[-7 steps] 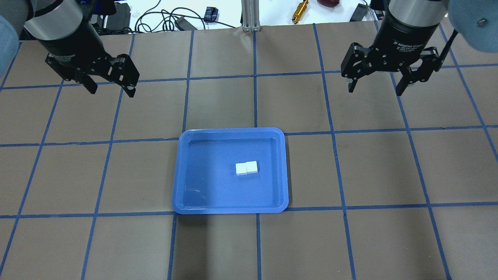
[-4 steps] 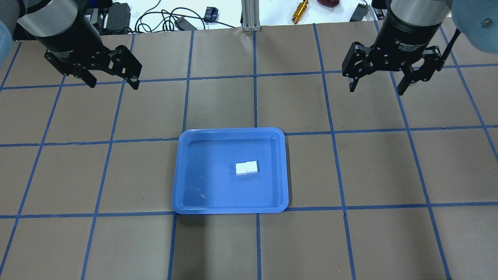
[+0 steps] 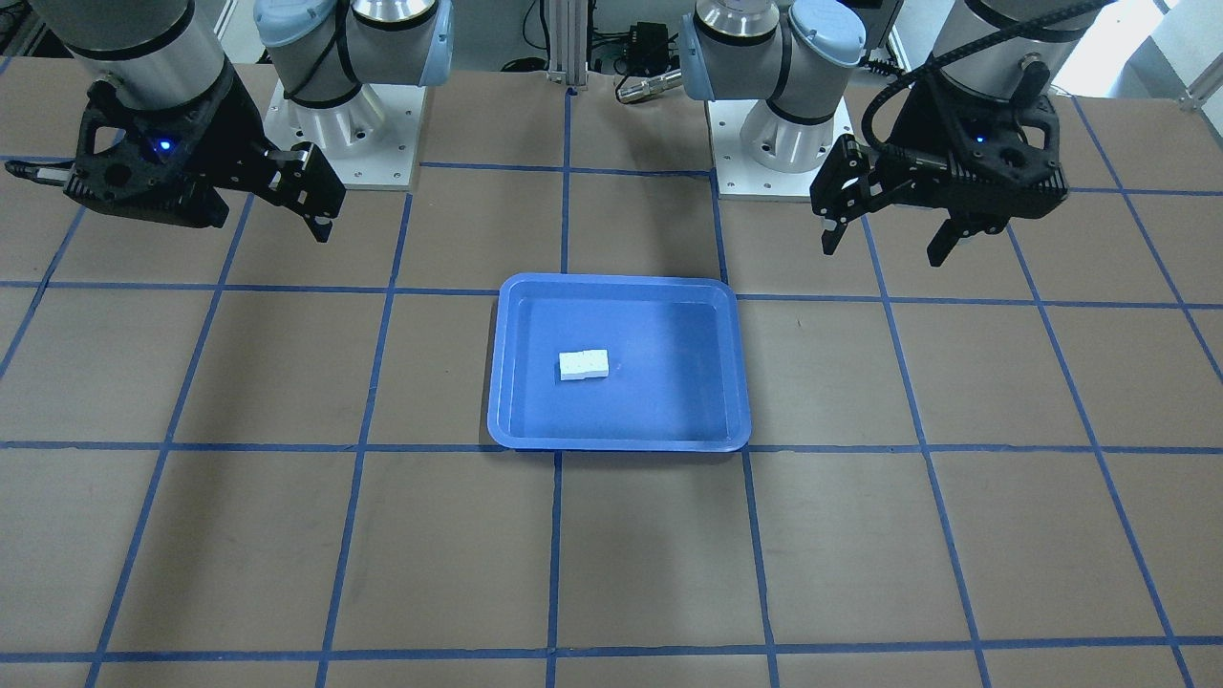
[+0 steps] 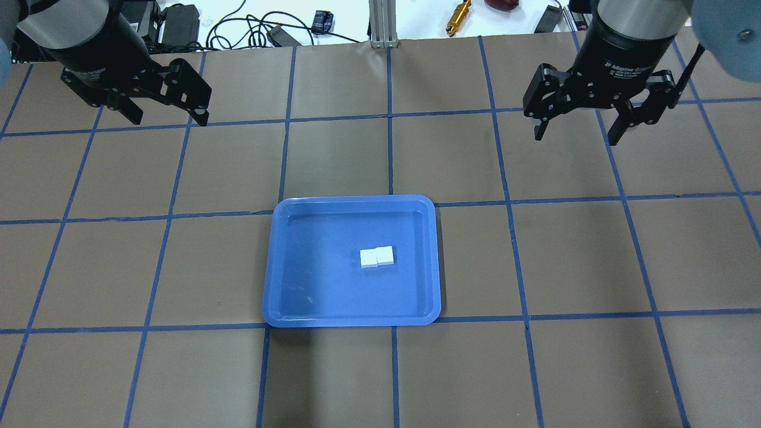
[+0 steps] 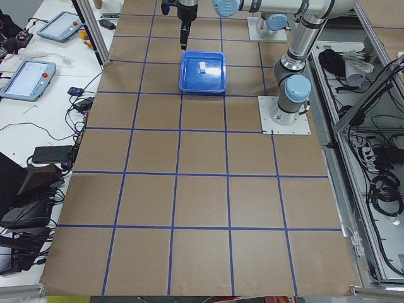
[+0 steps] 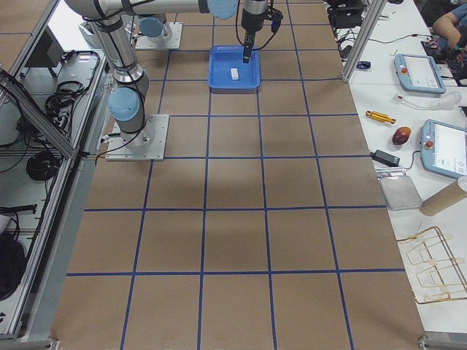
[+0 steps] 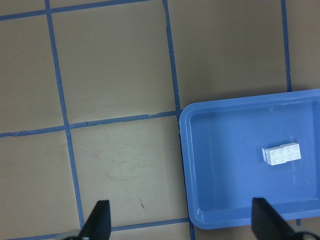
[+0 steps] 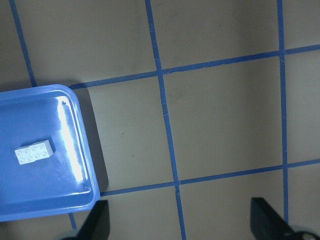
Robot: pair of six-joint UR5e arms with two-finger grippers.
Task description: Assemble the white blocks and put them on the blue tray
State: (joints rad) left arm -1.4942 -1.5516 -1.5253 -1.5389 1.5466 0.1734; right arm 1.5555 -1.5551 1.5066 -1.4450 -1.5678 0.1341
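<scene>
White plastic blocks (image 4: 377, 257), two joined end to end, lie unmoved right of centre in the single shallow glossy blue tray (image 4: 351, 200) on the brown gridded table (image 4: 535, 368). The left gripper (image 4: 170, 120) has drifted farther left and away, while the right gripper (image 4: 575, 138) has barely shifted. Both hang spread wide and empty. The seam between the blocks is faint.

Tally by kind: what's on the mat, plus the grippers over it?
blue tray: 1
white block assembly, lying in the tray: 1
grippers: 2 (left gripper, right gripper, both open and empty)
Total: 4
</scene>
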